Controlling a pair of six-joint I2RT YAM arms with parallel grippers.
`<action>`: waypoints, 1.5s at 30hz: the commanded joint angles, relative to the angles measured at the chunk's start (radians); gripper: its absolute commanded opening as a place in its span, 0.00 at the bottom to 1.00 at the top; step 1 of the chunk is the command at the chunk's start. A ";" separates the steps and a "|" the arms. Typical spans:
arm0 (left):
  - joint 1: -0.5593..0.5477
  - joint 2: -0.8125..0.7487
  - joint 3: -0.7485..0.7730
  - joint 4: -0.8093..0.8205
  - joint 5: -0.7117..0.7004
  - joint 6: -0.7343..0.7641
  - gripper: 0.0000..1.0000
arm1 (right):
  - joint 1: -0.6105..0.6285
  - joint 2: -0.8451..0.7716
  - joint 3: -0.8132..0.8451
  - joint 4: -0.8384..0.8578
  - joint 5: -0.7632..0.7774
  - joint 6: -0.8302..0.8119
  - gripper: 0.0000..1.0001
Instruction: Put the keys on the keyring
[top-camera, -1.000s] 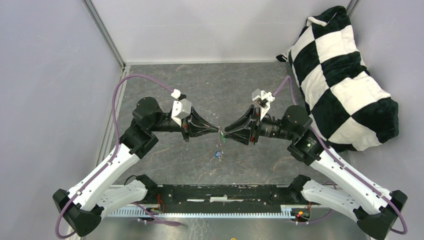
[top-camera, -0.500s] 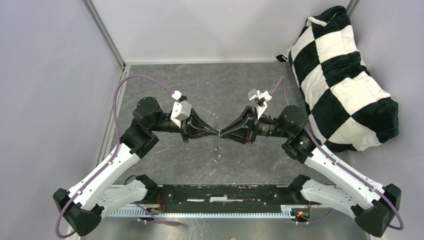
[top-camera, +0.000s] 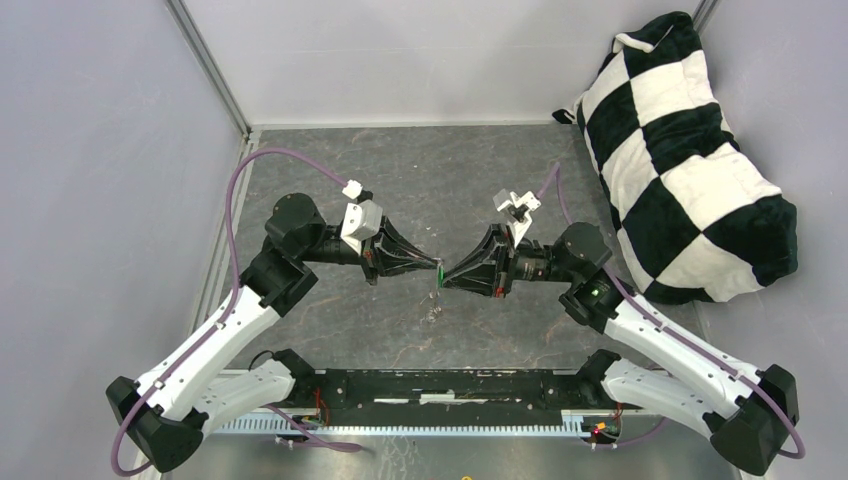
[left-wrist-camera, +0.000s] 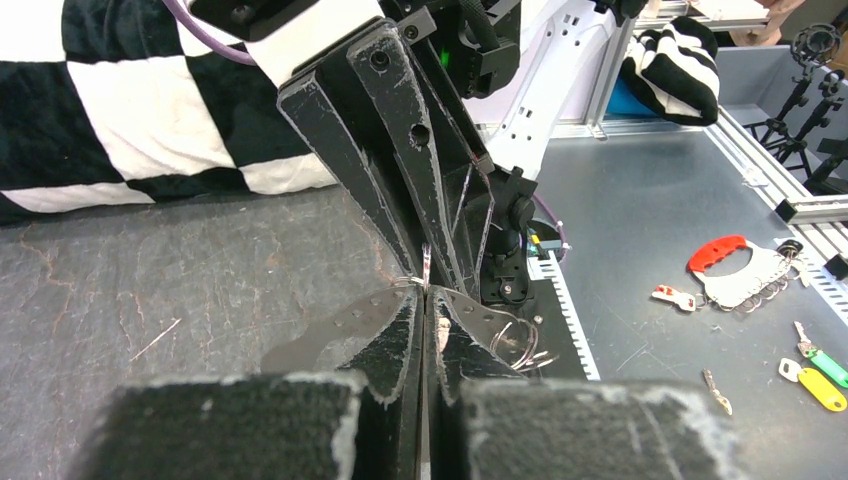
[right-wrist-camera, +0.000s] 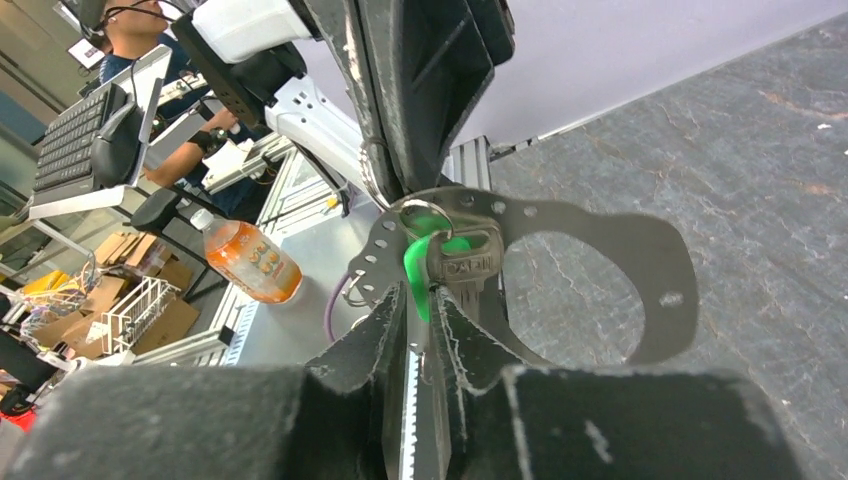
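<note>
Left gripper (top-camera: 436, 265) tip-to-tip with right gripper (top-camera: 448, 278), key (right-wrist-camera: 458, 264) between — pillow (top-camera: 690, 150) far right

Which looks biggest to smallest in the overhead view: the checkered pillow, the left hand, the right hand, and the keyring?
1. checkered pillow, by far the largest
2. left hand and right hand, about alike
3. keyring, smallest

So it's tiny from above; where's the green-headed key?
Centre of the right wrist view: the green-headed key is between the closing tips of the right pincer, right by the left pincer's tip.
</note>
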 joint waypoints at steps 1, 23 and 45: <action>-0.001 -0.002 0.038 0.060 0.013 -0.023 0.02 | 0.000 0.007 0.027 0.117 -0.009 0.030 0.16; -0.002 -0.009 0.054 -0.168 0.058 0.200 0.02 | -0.001 0.023 0.144 -0.129 -0.007 -0.089 0.00; -0.002 -0.022 0.016 -0.032 -0.333 0.087 0.02 | -0.001 -0.100 0.205 -0.500 0.406 -0.404 0.83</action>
